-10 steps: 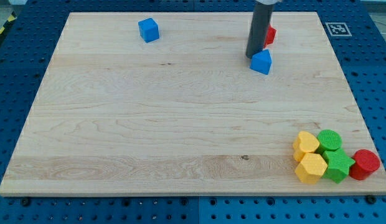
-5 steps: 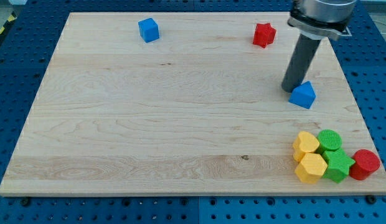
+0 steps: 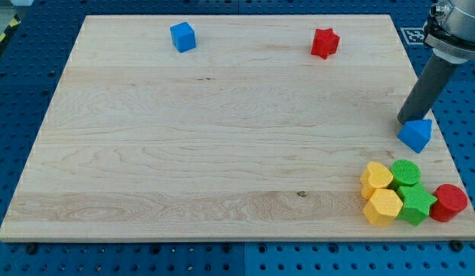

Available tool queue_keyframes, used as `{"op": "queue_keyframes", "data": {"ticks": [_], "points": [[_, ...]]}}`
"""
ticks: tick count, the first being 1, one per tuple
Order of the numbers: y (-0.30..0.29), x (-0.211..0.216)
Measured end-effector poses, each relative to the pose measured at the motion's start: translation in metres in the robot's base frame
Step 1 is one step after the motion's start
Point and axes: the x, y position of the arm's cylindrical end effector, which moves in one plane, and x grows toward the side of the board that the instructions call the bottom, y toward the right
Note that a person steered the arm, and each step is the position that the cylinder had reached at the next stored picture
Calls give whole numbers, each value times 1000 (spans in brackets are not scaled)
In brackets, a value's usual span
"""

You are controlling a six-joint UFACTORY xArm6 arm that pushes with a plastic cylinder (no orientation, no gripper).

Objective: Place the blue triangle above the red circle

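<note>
The blue triangle (image 3: 416, 135) lies near the board's right edge, above the cluster at the bottom right. My tip (image 3: 407, 120) touches its upper left side, and the dark rod rises from there toward the view's top right. The red circle (image 3: 450, 202) lies at the bottom right corner, below and slightly right of the blue triangle, with a gap between them.
Next to the red circle sit a green star (image 3: 417, 205), a green circle (image 3: 406, 172), a yellow heart (image 3: 376, 176) and a yellow hexagon (image 3: 383, 207). A red star (image 3: 324, 43) and a blue cube (image 3: 183, 36) lie near the top edge.
My tip has pushed the blue triangle from the upper middle right, down and to the right, to near the right edge above the red circle. The red star is now uncovered.
</note>
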Motion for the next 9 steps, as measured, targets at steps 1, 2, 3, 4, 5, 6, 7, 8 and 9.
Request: {"op": "queue_keyframes", "data": {"ticks": [1, 2, 3, 4, 5, 6, 7, 8, 9], "points": [[-2, 12], [-6, 28], [5, 40], [26, 41], [33, 51], [33, 52], [30, 52], [25, 55], [24, 59]]}}
